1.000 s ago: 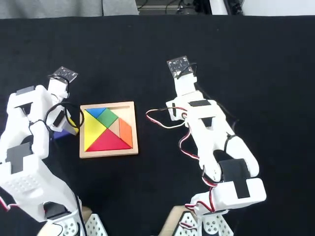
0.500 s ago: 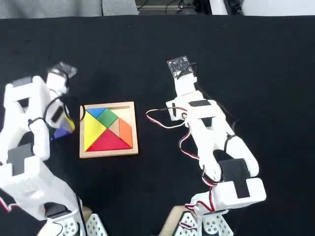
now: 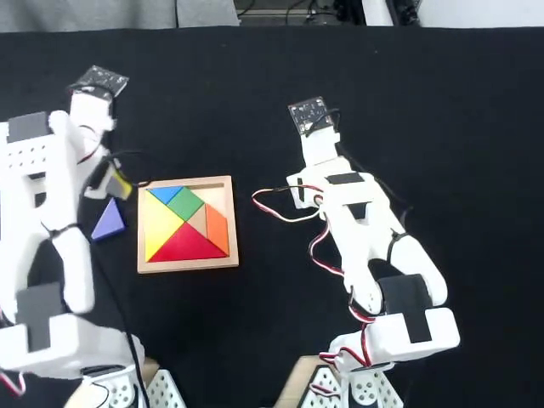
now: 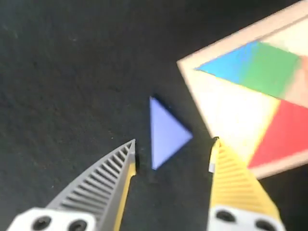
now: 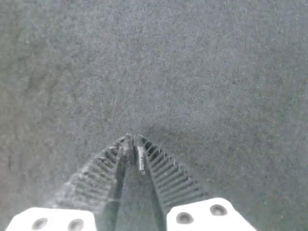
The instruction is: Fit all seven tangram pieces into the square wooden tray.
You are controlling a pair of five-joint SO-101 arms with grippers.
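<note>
Judging risk by size: biggest thing at stake is the wooden tray (image 3: 188, 267). Its left rim sits just beside the left gripper (image 4: 173, 141), whose jaws stand wide apart w/ nothing held. One finger (image 4: 231, 173) hangs near the tray's corner, so a descent could prob. nudge the tray & jostle the seated pieces (image 3: 183, 242): yellow, red, orange, green, blue. Next, the purple triangle (image 3: 108, 221) lies flat on the cloth outside the tray, just left of it, framed by the spread jaws. It looks thin & low, so fingers may skid over it or shove it along vs. pinching it. Pale patch (image 3: 197, 222) mid-tray: can't tell if bare floor or a wood-coloured piece, so the triangle's slot is unclear. Around: black table cloth (image 3: 425, 102); right arm (image 3: 357, 221) well apart from the tray; right gripper (image 5: 132, 140) shut tight on nothing over bare cloth; loose cable (image 3: 276, 208) near the tray's right side, not in the left arm's way
</note>
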